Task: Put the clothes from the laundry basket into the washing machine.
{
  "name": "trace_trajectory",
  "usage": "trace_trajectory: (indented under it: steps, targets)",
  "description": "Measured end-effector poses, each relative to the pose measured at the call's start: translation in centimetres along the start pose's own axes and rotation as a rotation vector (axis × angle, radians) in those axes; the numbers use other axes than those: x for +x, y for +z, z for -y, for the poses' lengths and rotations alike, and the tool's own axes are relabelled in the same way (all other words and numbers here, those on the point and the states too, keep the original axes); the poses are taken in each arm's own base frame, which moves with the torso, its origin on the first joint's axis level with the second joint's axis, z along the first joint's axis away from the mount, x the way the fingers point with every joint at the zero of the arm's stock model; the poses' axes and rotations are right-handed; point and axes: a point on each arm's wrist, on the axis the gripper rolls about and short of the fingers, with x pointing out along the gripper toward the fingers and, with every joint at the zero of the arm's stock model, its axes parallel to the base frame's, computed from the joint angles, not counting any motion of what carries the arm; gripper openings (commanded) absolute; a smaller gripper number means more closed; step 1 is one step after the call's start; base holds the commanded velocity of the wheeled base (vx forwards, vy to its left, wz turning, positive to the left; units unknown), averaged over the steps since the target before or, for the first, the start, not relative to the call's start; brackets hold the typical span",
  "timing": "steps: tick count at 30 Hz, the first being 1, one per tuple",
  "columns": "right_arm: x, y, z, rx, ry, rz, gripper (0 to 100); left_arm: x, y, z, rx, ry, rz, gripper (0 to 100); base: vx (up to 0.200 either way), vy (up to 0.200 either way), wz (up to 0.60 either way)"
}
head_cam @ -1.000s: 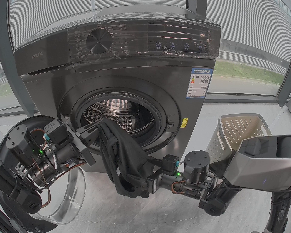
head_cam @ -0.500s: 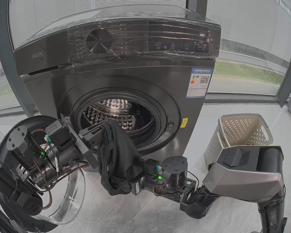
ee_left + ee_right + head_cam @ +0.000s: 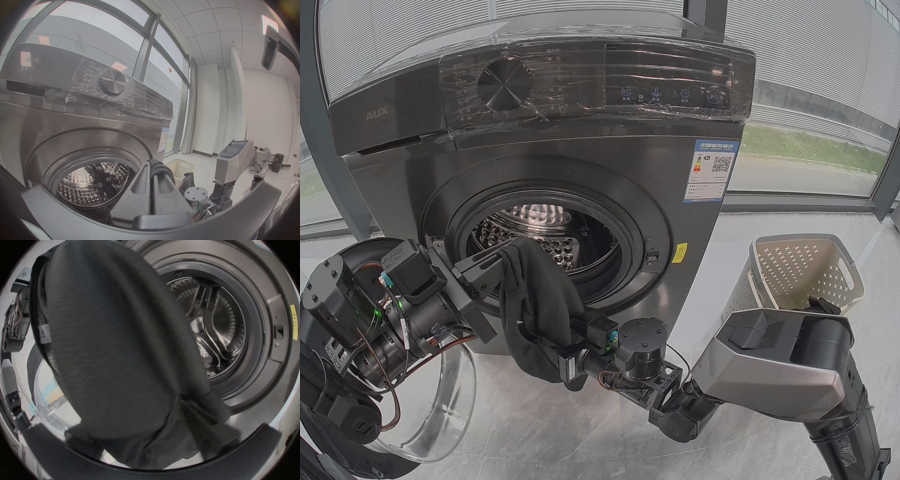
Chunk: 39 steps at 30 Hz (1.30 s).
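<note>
A black garment (image 3: pixel 540 306) hangs in front of the open drum (image 3: pixel 550 231) of the washing machine. My left gripper (image 3: pixel 499 265) is shut on the garment's top edge, just at the lower left of the door opening. In the left wrist view the shut fingers (image 3: pixel 162 193) pinch a fold of the black cloth (image 3: pixel 159 167). My right gripper (image 3: pixel 565 365) sits under the garment's lower end, buried in the cloth. In the right wrist view the garment (image 3: pixel 109 349) drapes over the gripper, with the drum (image 3: pixel 215 330) behind it. The beige laundry basket (image 3: pixel 800 265) stands at the right.
The machine's round glass door (image 3: pixel 425 400) is swung open at the lower left, behind my left arm. The basket stands on the grey tiled floor (image 3: pixel 550 437) beside the machine's right side. Windows run behind the machine.
My right arm has moved left and slightly down, bunching the garment's lower part. My left gripper has risen slightly towards the drum, still holding the cloth.
</note>
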Motion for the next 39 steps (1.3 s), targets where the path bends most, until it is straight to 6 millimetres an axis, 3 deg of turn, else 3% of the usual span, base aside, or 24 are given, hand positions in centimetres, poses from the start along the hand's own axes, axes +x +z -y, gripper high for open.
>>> trace_trajectory:
  steps: [5, 11, 16, 17, 25, 39]
  targets:
    - [-0.2, 0.3, 1.5, 0.001, -0.053, 0.005, 0, -0.7, -1.0, -0.9, 0.016, 0.039, -0.049, 0, 0.0, 0.0, 0.0]
    - [-0.9, 2.3, 2.8, 0.003, -0.088, 0.035, 0, -1.4, -2.7, -1.3, 0.024, 0.053, -0.129, 0, 0.0, 0.0, 0.0]
    - [-1.4, 4.7, 3.1, 0.003, -0.096, 0.082, 0, -2.9, -5.4, -0.7, 0.048, -0.01, -0.263, 0, 0.0, 0.0, 0.0]
    - [-1.5, 5.1, 3.0, 0.003, -0.096, 0.09, 0, -3.1, -5.9, -0.5, 0.052, -0.021, -0.289, 100, 0.0, 0.0, 0.0]
    - [-2.3, 6.9, 3.3, 0.001, -0.105, 0.131, 0, -3.8, -9.0, -0.2, 0.017, -0.061, -0.426, 100, 0.0, 0.0, 0.0]
    - [-4.9, 9.5, 6.8, -0.032, -0.191, 0.17, 0, -5.5, -11.3, 0.6, -0.05, -0.132, -0.56, 100, 0.0, 0.0, 0.0]
